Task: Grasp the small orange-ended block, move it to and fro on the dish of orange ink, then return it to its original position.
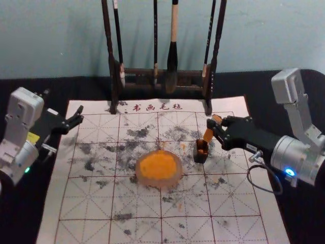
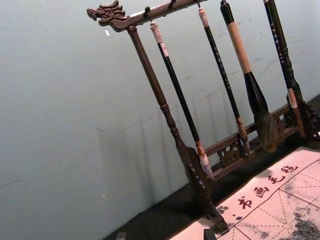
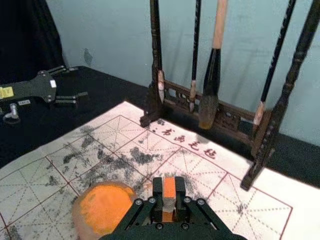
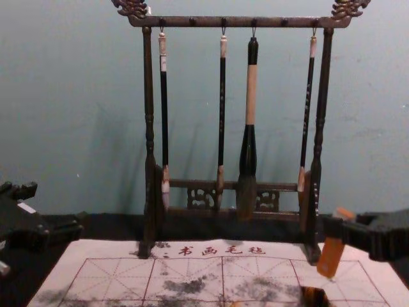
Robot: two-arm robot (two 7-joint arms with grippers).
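The right gripper [image 3: 169,196], right of the ink dish [image 1: 158,184], was clamped on the tilted orange-ended block [image 4: 330,258], near an open-topped dark container [image 1: 199,157]; the left gripper [image 3: 80,81], fingers apart, was parked left of the dish. Grasping was complete, return outstanding; inking could not be judged. The dish looked rounded and translucent, the block smooth, straight-edged.

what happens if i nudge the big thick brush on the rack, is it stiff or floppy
The thick brush hangs by a small loop from the rack's top bar, so a nudge would probably set it swinging. Its straight handle looks stiff, while the bristles would likely give. Being the thickest one hanging there, it may well be the heaviest.
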